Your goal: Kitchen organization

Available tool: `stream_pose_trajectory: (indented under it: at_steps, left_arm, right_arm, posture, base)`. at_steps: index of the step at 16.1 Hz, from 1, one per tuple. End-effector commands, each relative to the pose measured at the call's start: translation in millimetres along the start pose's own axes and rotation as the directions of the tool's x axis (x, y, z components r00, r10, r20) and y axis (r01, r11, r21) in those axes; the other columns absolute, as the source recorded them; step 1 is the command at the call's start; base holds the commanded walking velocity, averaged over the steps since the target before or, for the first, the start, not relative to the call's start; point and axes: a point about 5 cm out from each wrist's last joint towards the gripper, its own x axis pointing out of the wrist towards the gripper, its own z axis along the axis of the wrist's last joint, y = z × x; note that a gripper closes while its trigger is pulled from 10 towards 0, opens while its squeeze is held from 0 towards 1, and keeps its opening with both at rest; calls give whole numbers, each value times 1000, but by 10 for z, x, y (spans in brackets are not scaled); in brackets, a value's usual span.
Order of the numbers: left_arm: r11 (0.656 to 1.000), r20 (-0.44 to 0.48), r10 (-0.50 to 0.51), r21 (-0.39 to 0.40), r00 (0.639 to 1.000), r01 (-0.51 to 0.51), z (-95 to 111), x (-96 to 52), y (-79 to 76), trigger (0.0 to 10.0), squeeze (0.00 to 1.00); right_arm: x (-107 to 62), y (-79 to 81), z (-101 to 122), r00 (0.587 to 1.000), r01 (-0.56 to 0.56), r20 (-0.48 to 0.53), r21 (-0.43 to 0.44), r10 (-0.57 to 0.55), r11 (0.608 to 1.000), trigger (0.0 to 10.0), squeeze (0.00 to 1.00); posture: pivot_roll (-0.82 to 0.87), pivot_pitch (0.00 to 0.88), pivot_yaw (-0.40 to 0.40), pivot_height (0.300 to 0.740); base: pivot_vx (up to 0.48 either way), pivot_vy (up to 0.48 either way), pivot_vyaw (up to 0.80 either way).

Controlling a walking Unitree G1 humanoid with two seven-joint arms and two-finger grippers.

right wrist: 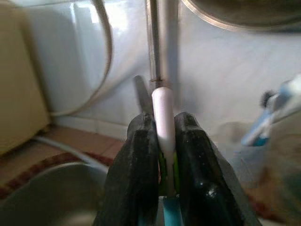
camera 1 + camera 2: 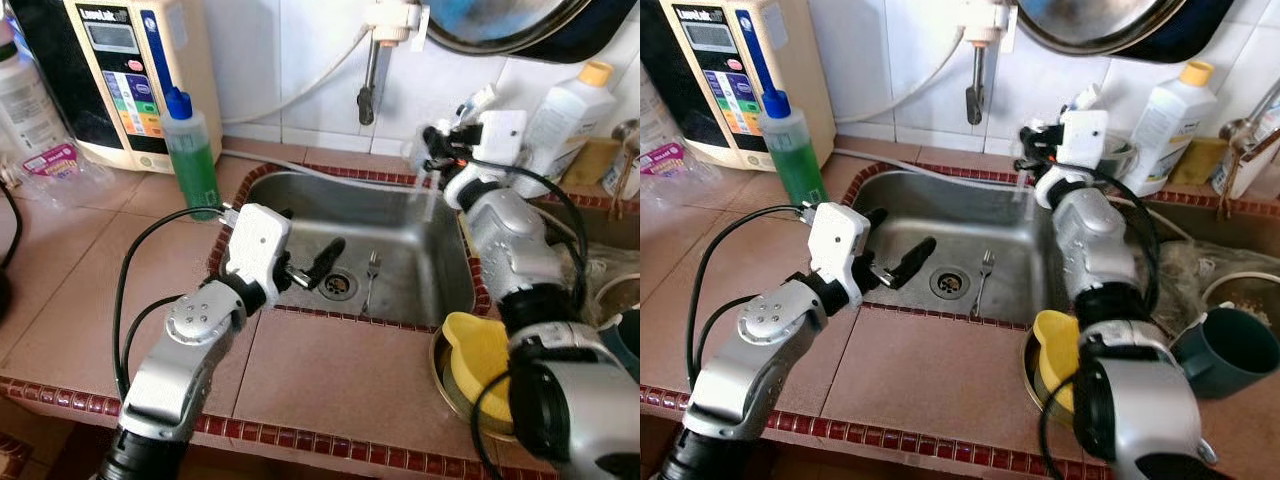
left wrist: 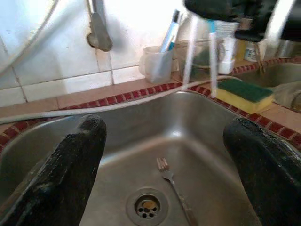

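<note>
Left gripper point(image 2: 308, 268) fingers spread above sink point(image 2: 400, 225); right gripper point(image 1: 162, 141) fingers pinch toothbrush point(image 1: 163, 113) upright between them.

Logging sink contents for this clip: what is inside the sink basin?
A fork lies on the bottom of the sink beside the drain. The open left pincer hovers over the basin, hiding part of the floor beneath it.
</note>
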Motion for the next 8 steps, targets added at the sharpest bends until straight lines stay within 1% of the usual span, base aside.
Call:
stream_pose_trajectory:
  at_steps: [1,4,5,8]
  left_arm:
    - [1000,-4,-17,-2,1000,17,13,-8,-51,10000,0]
    - [999,-7,-45,-14,999,45,34,-21,-134,10000,0]
    - [999,-11,-53,-13,999,52,33,-23,-156,10000,0]
    - [998,-19,-64,-18,998,64,41,-33,-194,10000,0]
  right_arm:
    - [36,26,33,1000,-21,13,32,21,999,10000,0]
    - [67,117,-112,998,-52,-39,137,58,989,10000,0]
    - [69,141,-154,996,-59,-52,146,67,988,10000,0]
    - [56,203,-303,990,-65,-105,224,90,972,10000,0]
  posture:
    - [-27,129,-23,740]
    - [-21,141,-22,740]
    - [-21,141,-22,740]
    - [-20,157,-24,740]
  base:
    - [0,0,0]
    - [0,0,0]
    - [0,0,0]
    - [0,0,0]
